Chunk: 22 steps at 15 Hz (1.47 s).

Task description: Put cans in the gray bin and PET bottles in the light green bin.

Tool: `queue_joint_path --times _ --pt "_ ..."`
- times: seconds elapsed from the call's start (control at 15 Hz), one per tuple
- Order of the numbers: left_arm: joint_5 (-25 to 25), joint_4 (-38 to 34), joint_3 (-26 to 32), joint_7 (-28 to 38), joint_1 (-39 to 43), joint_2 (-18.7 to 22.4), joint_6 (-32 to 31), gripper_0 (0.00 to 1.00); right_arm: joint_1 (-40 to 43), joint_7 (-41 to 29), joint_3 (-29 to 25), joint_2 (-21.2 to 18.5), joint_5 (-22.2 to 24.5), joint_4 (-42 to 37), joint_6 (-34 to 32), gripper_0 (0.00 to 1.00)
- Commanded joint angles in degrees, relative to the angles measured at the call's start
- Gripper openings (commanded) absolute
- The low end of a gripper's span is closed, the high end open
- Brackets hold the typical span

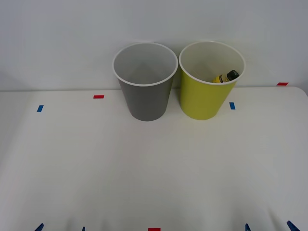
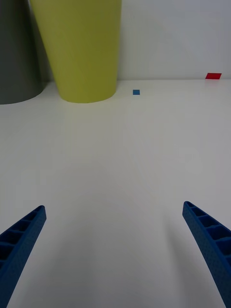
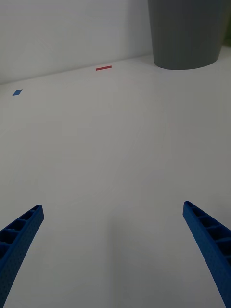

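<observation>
Upper centre of the front view: gray bin [image 1: 145, 84] holds nothing visible; light green bin [image 1: 210, 82], just beside it, contains the PET bottle [image 1: 226, 76]. Left gripper [image 3: 113, 255] and right gripper [image 2: 113, 255] are spread wide, grasping nothing, tips at the front view's bottom edge. Wrist views show the bins' outer walls, not their insides.

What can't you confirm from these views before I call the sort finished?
- PET bottle in the light green bin: the front view shows its cap and label top; the bin wall hides the rest.
- Gray bin: its floor is hidden by its near wall in the front view.

gray bin [image 1: 147, 103], lime bin [image 1: 202, 98], yellow-labelled bottle [image 1: 225, 76]
</observation>
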Motion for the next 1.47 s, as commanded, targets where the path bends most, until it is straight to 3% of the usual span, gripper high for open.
queue_joint_path --times 0.07,1.47 --pt "0.0 0.0 0.0 0.0 0.0 0.0 0.0 1.0 0.0 0.0 0.0 0.0 0.0 0.0 0.0 0.99" --pt "0.0 0.0 0.0 0.0 0.0 0.0 0.0 1.0 0.0 0.0 0.0 0.0 0.0 0.0 0.0 0.98"
